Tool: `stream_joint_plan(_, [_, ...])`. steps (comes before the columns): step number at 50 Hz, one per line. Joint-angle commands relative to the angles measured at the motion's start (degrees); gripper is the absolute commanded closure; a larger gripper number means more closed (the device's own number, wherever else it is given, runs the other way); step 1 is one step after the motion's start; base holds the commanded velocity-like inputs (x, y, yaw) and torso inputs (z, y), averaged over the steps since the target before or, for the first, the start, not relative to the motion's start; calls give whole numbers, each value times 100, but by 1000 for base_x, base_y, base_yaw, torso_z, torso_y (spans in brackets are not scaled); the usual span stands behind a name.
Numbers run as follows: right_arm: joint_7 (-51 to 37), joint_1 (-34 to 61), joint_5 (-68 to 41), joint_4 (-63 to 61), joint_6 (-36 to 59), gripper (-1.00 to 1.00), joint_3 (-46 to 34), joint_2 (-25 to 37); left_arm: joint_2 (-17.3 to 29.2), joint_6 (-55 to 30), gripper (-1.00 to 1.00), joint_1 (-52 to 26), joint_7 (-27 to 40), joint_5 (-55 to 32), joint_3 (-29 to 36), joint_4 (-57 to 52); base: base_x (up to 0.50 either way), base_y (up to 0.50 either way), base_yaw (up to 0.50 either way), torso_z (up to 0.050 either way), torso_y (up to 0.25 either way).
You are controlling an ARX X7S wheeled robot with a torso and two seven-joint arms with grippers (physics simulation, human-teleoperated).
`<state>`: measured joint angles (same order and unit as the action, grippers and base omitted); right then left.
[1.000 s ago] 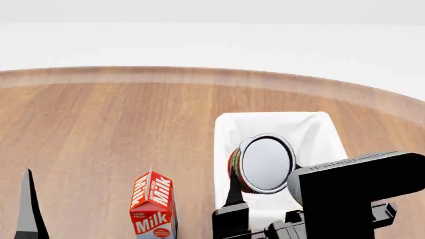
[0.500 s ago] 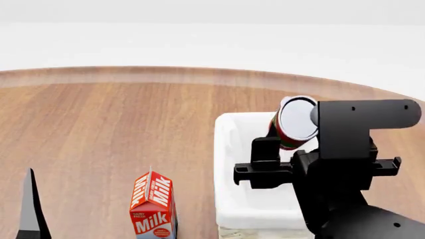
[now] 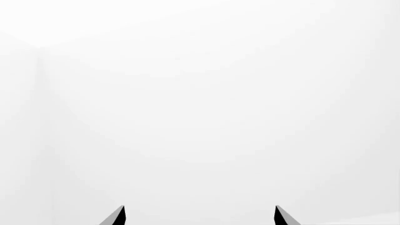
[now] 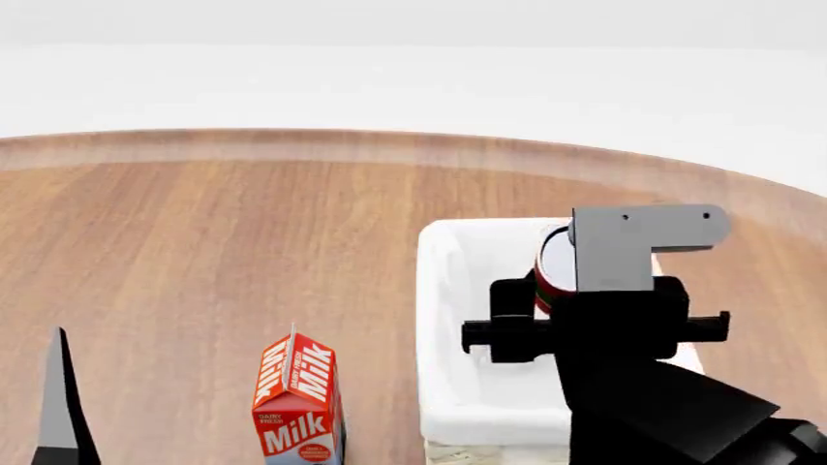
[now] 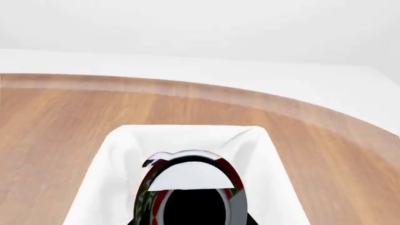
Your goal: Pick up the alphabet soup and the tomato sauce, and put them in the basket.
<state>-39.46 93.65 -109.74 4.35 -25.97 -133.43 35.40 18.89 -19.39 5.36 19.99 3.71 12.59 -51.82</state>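
Wood-grain desk (image 4: 232,242) with a curved far edge, white blank surround beyond. Nearest the head camera: one dark fingertip of the left pincer (image 4: 54,407) at the lower left corner, and a red-and-white milk carton (image 4: 298,399) standing upright on the desk just left of the basket (image 4: 440,320). Left wrist view gives only two dark tips of that pincer, set apart, against blank white; it holds nothing and points away from the desk. Further in, the right pincer (image 4: 549,291) hangs over the basket's interior, its black body covering most of the load. The tomato sauce (image 5: 190,185) is clamped in it, tilted, silver end showing toward the head camera, red and green label visible in the right wrist view. The can is above the white lining, not resting on it as far as can be judged. Progress, by judgement: sauce carried to the drop point but not yet released. The alphabet soup shows in no view; whether it already lies in the basket under the arm or sits somewhere off-frame cannot be told. Right wrist view shows the basket's far rim (image 5: 187,129) and lining ahead of the can, which the head view partly loses behind the arm; head view alone shows the carton.
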Motion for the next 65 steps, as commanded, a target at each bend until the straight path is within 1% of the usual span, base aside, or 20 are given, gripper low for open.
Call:
stream_joint_plan(1, [387, -429, -251, 846, 512, 100, -7, -469, 26, 44, -100, 21, 29, -31, -7, 28, 0, 0, 0, 0, 0])
stream_joint_plan(17, [542, -624, -404, 1150, 719, 100, 47, -625, 57, 77, -100, 47, 71, -70, -16, 41, 0, 0, 0, 0, 1])
stream_joint_plan(44, [527, -690, -340, 1127, 716, 100, 143, -572, 96, 111, -100, 23, 125, -93, 32, 107, 0, 0, 0, 0, 0])
stream_joint_plan(45, [538, -699, -356, 1124, 726, -100, 153, -570, 97, 117, -100, 27, 125, -102, 31, 106, 0, 0, 0, 0, 0])
stream_joint_plan(56, [568, -748, -365, 1213, 737, -100, 212, -595, 118, 150, -100, 36, 151, -105, 47, 131, 0, 0, 0, 0, 0])
stream_joint_plan(63, [254, -712, -30, 1042, 192, -100, 331, -468, 130, 161, -100, 50, 168, -122, 45, 122, 0, 0, 0, 0, 0])
stream_joint_plan(65, [56, -693, 236, 973, -122, -100, 344, -408, 133, 159, -100, 52, 174, -120, 48, 124, 0, 0, 0, 0, 0])
